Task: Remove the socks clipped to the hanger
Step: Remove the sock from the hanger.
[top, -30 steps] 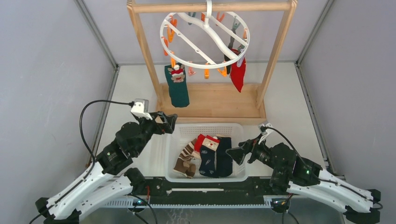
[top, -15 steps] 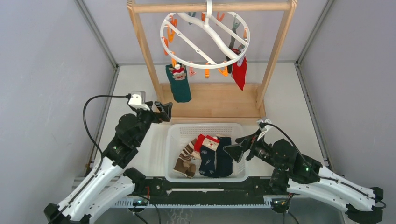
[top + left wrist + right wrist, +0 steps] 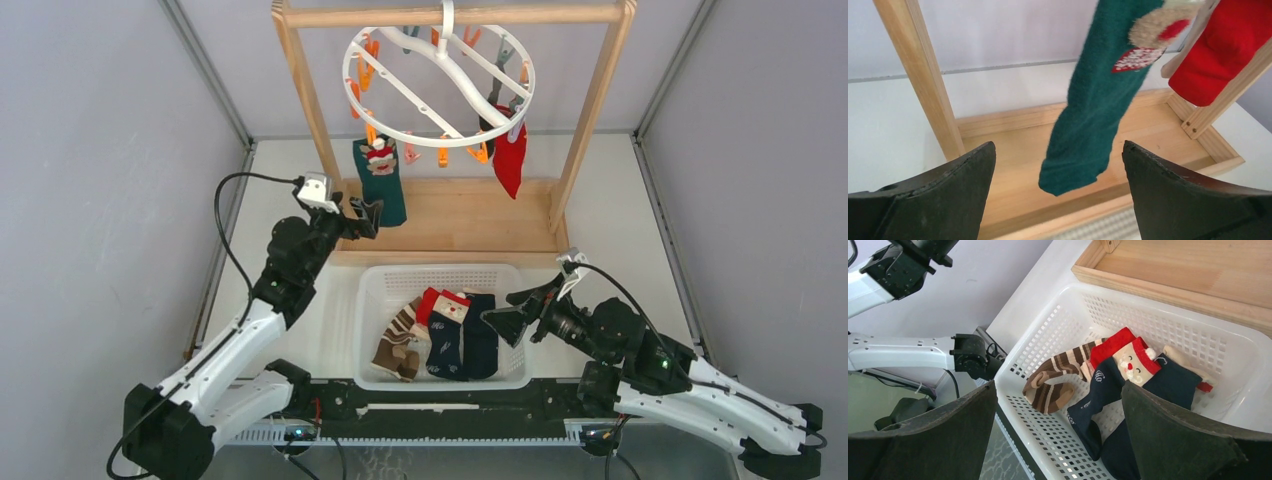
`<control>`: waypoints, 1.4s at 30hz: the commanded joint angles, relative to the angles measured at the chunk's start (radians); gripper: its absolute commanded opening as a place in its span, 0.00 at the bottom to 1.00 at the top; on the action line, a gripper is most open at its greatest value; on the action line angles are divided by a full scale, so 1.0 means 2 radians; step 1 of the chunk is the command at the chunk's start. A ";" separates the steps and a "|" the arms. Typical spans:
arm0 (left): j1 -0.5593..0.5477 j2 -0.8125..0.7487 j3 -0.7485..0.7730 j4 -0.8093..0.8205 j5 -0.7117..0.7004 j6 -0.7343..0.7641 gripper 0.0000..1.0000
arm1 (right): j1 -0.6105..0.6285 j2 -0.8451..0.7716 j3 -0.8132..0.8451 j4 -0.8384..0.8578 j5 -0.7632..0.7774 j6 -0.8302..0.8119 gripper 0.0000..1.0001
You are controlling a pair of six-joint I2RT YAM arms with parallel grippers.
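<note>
Wooden frame rack [image 3: 596, 110] lifts the round white plastic hanger [image 3: 460, 72] behind the white plastic basket [image 3: 440, 268], so the dark green fabric sock [image 3: 385, 195] and red fabric sock [image 3: 511, 160] dangle free. We aim the open left gripper [image 3: 366, 216] at the green one; the right gripper [image 3: 497, 325] hovers open over the basket.

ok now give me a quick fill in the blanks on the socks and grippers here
1. The sock hanging just ahead of the left gripper is dark ____.
2. The striped sock lies in the white ____.
3. In the top view, the red sock hangs from the hanger's ____ side.
4. The right gripper, jaws open, holds ____.
Missing words: green; basket; right; nothing.
</note>
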 commanded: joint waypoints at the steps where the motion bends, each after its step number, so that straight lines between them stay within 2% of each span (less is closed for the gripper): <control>1: 0.041 0.037 -0.001 0.096 0.063 0.001 1.00 | -0.005 -0.003 0.019 0.011 0.000 -0.009 1.00; 5: 0.059 0.072 -0.005 0.139 0.104 -0.011 1.00 | -0.006 -0.004 0.019 0.006 -0.001 -0.010 1.00; 14: 0.061 0.141 0.003 0.227 0.174 -0.040 1.00 | -0.008 -0.016 0.019 -0.014 0.007 -0.011 1.00; 24: 0.061 0.135 0.005 0.254 0.194 -0.066 0.99 | -0.012 -0.019 0.018 -0.027 0.011 -0.011 1.00; 27: 0.061 0.123 0.004 0.245 0.201 -0.067 0.86 | -0.012 -0.018 0.016 -0.025 0.009 -0.010 1.00; 31: 0.061 0.114 0.018 0.217 0.219 -0.067 0.51 | -0.012 -0.019 0.013 -0.022 0.007 -0.006 1.00; 34: 0.061 0.108 0.024 0.203 0.228 -0.071 0.35 | -0.012 -0.020 0.012 -0.021 0.006 -0.004 1.00; 36: 0.061 0.102 0.024 0.200 0.232 -0.076 0.32 | -0.012 -0.021 0.012 -0.021 0.005 -0.004 1.00; 39: 0.061 0.090 0.023 0.188 0.237 -0.081 0.23 | -0.012 -0.022 0.012 -0.018 0.004 -0.003 0.99; 42: 0.059 0.073 0.022 0.171 0.236 -0.084 0.20 | -0.012 -0.019 0.012 -0.013 0.003 -0.004 1.00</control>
